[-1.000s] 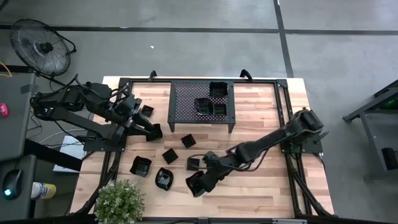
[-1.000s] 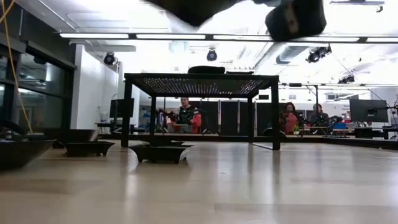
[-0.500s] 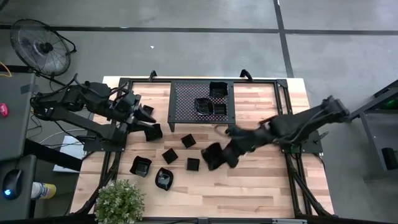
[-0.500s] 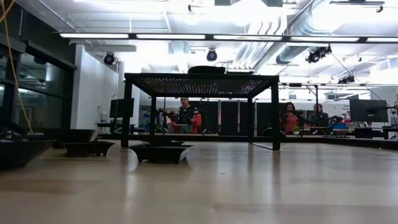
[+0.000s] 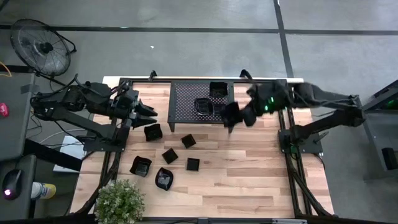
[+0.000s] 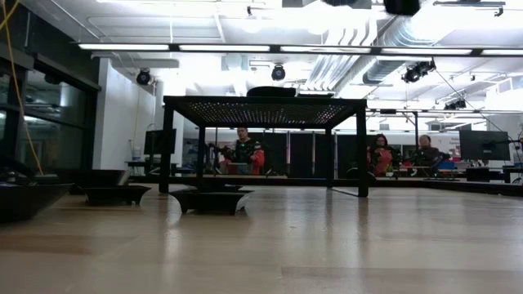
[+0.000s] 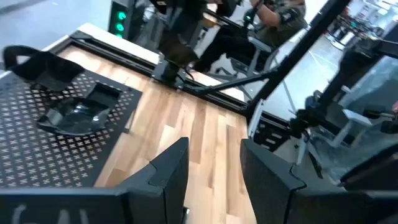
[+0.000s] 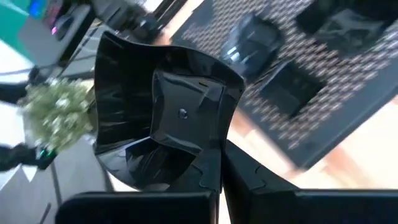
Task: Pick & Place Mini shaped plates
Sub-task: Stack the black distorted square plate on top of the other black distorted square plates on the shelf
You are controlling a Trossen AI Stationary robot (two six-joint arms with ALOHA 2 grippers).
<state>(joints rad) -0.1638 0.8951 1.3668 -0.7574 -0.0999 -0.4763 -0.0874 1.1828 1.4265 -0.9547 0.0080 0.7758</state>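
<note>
The right gripper (image 5: 231, 118) hangs above the right edge of the perforated rack (image 5: 186, 102), its fingers (image 8: 211, 177) clamped together on the rim of a square mini plate (image 8: 168, 118). The carried plate stands tilted, its hollow side facing the wrist camera, clear of the desk (image 5: 249, 180). Just beyond those fingers, three mini plates (image 5: 210, 99) rest on the rack top: one at the far corner, two touching near the rack's right edge.

The left gripper (image 5: 148, 111) hovers off the rack's left edge, fingers (image 7: 171, 171) apart with nothing between them. Bare desk boards lie ahead of them, alongside the rack's edge.

A further plate (image 5: 153, 132) sits on the desk just below the left fingers; five more (image 5: 169, 155) are scattered loosely toward the near edge, mostly apart from each other. The right half of the desk lies open. A potted plant (image 5: 118, 200) stands at the near-left corner.
</note>
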